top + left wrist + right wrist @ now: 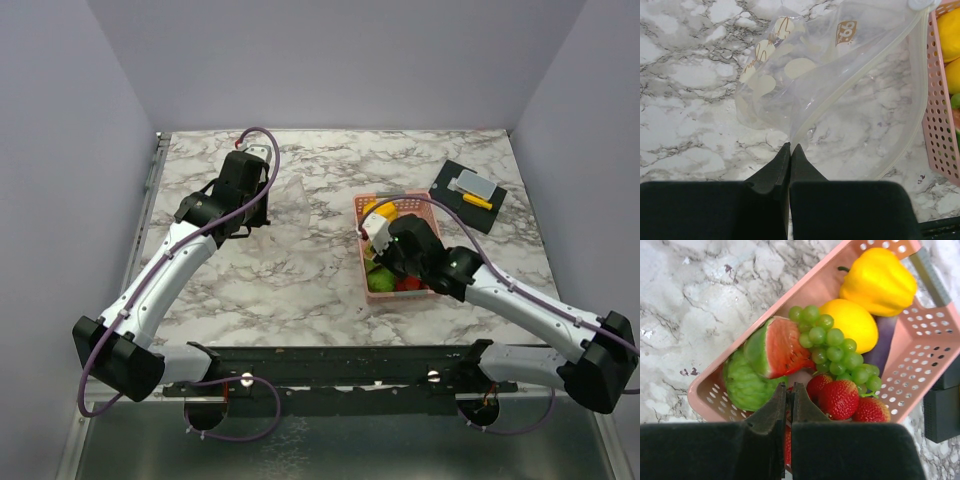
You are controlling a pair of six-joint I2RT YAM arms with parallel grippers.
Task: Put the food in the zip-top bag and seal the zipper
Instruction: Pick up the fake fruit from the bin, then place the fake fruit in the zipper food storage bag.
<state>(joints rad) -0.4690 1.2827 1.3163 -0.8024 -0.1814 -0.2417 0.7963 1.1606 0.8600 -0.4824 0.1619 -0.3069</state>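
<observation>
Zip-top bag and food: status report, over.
Left gripper shut on zip-top bag edge. Right gripper shut in pink basket, among the food. Bag empty. Nothing in the way.

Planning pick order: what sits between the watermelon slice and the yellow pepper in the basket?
A bunch of green grapes and a round yellow fruit lie between them; the right wrist view shows it.

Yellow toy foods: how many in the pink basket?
2: a yellow pepper at one end of the basket, and a rounder yellow fruit beside it, touching the grapes. More may be hidden underneath.
</observation>
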